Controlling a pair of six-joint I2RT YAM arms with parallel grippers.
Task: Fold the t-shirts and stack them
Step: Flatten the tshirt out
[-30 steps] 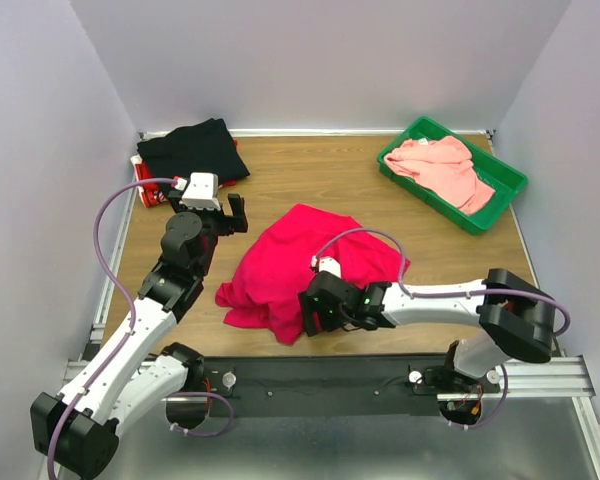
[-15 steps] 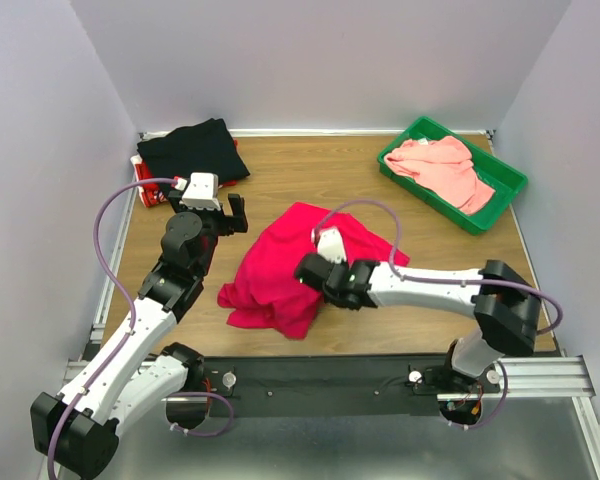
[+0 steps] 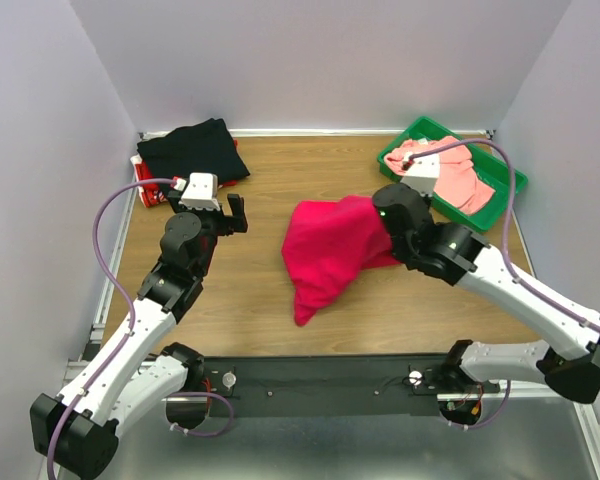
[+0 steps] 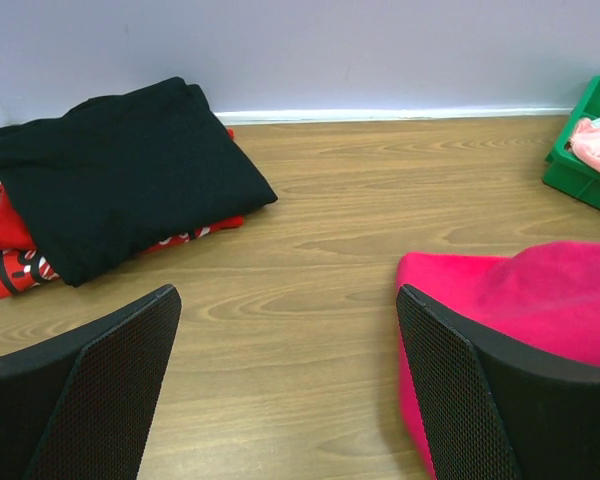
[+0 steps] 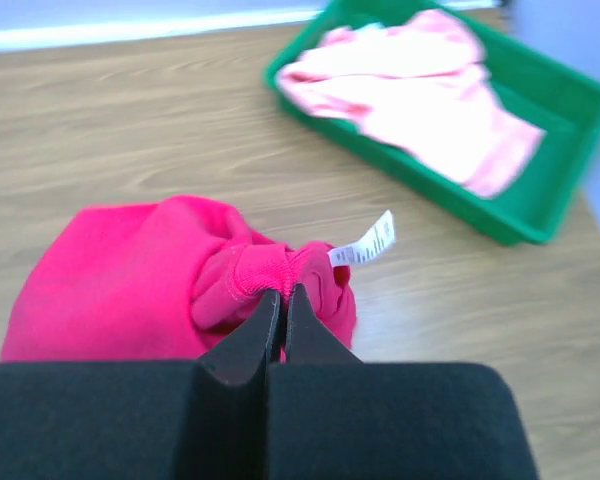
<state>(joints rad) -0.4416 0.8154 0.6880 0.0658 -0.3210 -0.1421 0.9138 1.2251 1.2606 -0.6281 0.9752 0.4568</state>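
While the right gripper [image 5: 283,295] clamped the crimson shirt [image 5: 130,290] by its tagged edge, the left gripper [image 4: 285,300] hung wide, empty; black shirt [image 4: 120,170] lay ahead-left of it, pink shirt [image 5: 420,90] beyond the right gripper.

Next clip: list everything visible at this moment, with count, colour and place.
crimson t-shirt: 1, crimson-magenta, table centre, bunched
black t-shirt: 1, black, folded, far-left corner
red-and-white cloth: count unclear, under black t-shirt
pink t-shirt: 1, pale salmon, crumpled in green tray
green tray: 1, green, far-right corner
table: 1, wood
left gripper: 1, black, open, over table's left, holding nothing
right gripper: 1, black, shut on crimson t-shirt's edge
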